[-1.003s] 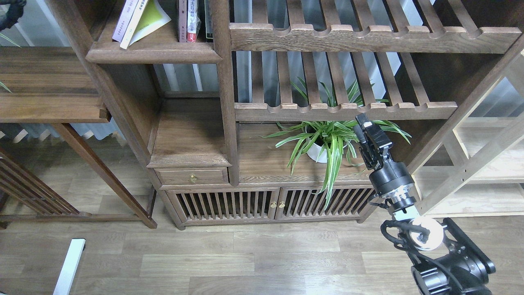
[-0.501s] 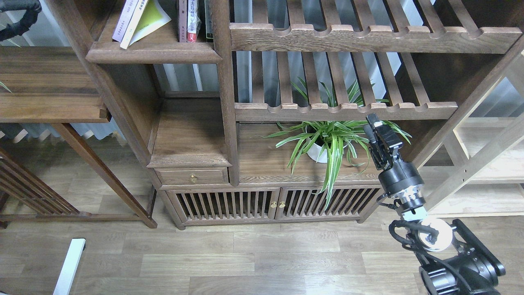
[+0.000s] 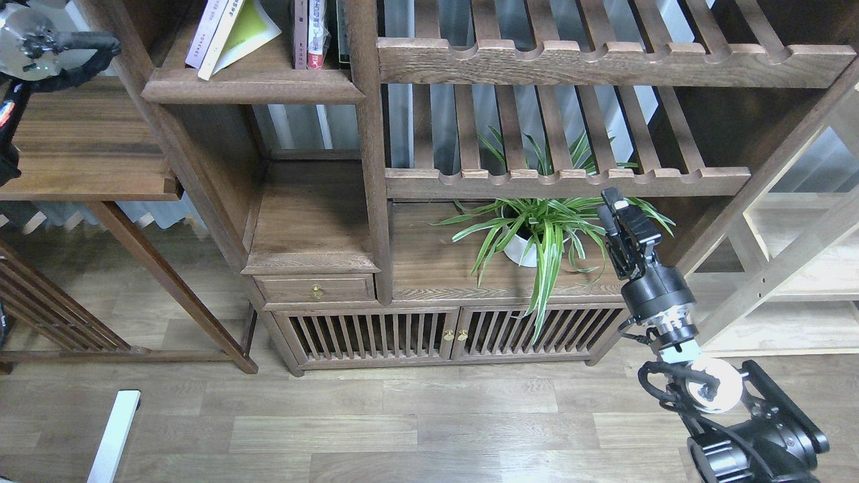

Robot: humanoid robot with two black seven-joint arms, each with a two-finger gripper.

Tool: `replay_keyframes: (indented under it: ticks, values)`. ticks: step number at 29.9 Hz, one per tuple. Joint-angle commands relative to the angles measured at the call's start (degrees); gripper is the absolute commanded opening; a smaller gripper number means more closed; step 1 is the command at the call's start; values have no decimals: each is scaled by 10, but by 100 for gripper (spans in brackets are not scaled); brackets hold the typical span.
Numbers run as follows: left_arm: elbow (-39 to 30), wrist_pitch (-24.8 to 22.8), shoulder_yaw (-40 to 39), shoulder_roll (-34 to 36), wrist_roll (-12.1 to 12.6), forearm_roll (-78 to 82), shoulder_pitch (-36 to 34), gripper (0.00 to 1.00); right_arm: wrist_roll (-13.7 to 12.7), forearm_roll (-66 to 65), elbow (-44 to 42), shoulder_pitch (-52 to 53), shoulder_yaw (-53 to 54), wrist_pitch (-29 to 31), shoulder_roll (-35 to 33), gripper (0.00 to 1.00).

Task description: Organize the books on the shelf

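Nearest, the right arm rises from the lower right corner, and its gripper (image 3: 621, 211) hangs in front of the potted plant (image 3: 537, 235) on the cabinet top (image 3: 429, 268). Its fingers lie close together with nothing between them, so it looks closed and empty, well apart from any book.

Further off, at the upper left edge, part of the left arm (image 3: 40, 47) shows as a silver joint and black cable beside the side table (image 3: 87, 141). Its gripper is out of view, so I cannot tell how it stands.

Farthest, at the top, the shelf (image 3: 251, 84) carries the books. A pale lavender book (image 3: 205, 33) and a yellow-green book (image 3: 245, 30) lean to the right against each other, with their tops cut off by the frame. A gap separates them from the red book (image 3: 315, 40), which stands upright near the post (image 3: 366, 134) beside a couple of darker spines.

Judging from this, the leaning pair is what needs straightening. The left arm is the nearer one to that shelf. It would do well to come in above the moulded front edge, press the leaning covers from the left until they stand upright, then slide them right to close the gap with the red book. A push too low could make them slip off the front.
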Motion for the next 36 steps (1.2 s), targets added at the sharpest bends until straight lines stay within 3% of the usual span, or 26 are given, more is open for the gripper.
replay_keyframes:
  ticks: [1,18,36]
  values:
    - [3,-2,7,0,-11,0,0,3,0,1,0,-1,0,0,0,53]
    - [2,-3,20,5,-18,0,5,29,1,1,0,-4,0,0,0,54]
    - [-5,-4,16,-8,-20,-4,3,32,1,1,-1,-4,-1,0,0,54]
